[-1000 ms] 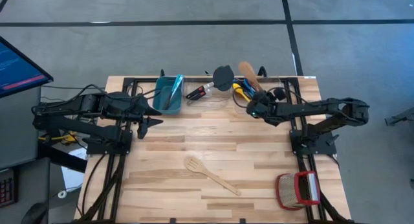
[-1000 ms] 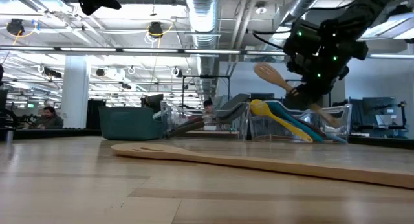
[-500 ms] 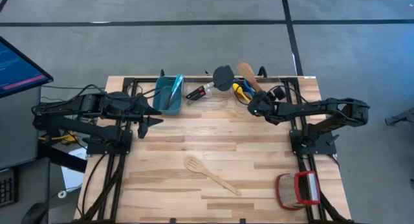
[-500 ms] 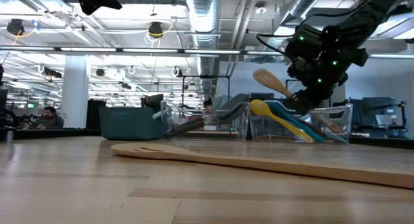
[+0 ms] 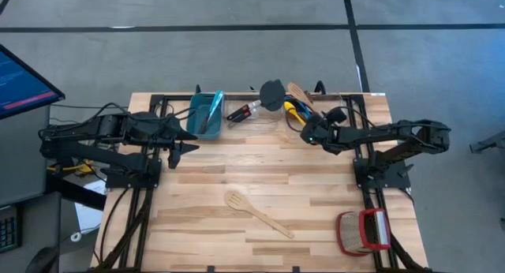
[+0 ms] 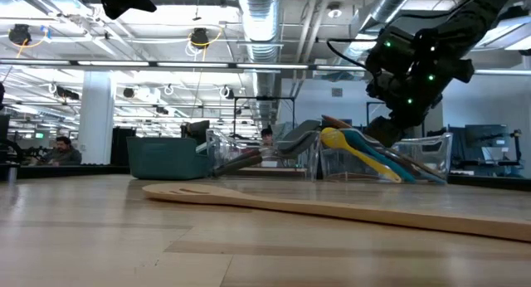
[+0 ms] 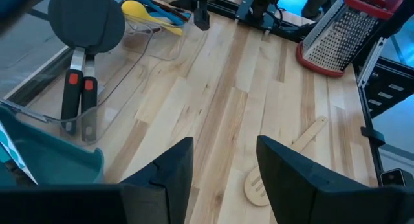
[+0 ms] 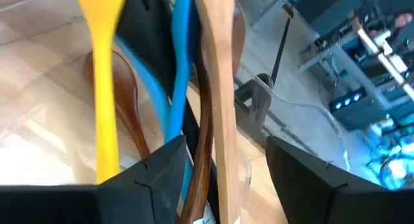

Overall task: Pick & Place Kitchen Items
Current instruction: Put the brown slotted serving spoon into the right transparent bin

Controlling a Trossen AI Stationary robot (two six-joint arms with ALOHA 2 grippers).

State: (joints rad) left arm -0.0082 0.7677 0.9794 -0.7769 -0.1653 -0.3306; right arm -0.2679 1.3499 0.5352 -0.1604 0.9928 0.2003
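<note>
Wooden desk: slotted wooden spoon lying toward the front edge. My right gripper, fingers spread, hovers over the clear bin of utensils at the back edge. My left gripper, fingers apart, empty, waits beside the teal bin.

Pale striped-wood worktop, teal bin at the far left, red-framed metal grater near right. Light wooden slotted spoon in the middle, plus a yellow spoon, blue spoon and black spatula far back.
</note>
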